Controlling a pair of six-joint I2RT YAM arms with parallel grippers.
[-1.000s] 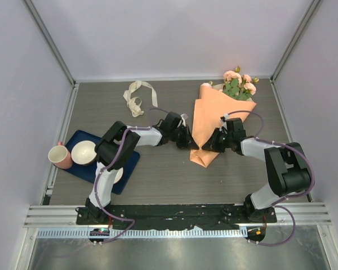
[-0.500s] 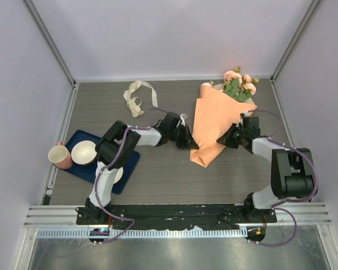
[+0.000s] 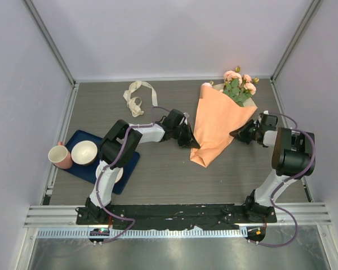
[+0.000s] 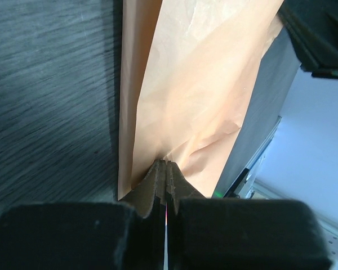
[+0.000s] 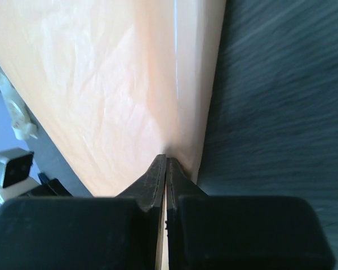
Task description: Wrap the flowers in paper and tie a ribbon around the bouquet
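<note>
The bouquet lies at the table's right: a cone of orange paper (image 3: 217,126) with pink flowers (image 3: 239,85) and green leaves poking out of its far end. My left gripper (image 3: 192,144) is shut on the cone's left edge near the narrow end; in the left wrist view its tips (image 4: 165,164) pinch the paper (image 4: 203,84). At the cone's right edge my right gripper (image 3: 237,134) is shut too, its tips (image 5: 165,159) sliding along the paper (image 5: 101,84). The cream ribbon (image 3: 136,97) lies curled at the back left, apart from both grippers.
A dark blue tray (image 3: 130,160) at the front left holds a white bowl (image 3: 83,152), and a pink cup (image 3: 60,156) stands at its left end. White walls and metal posts close in the table on three sides.
My right gripper has moved right and away from the cone's narrow end to its right edge, sliding along the paper. The left gripper has stayed put.
</note>
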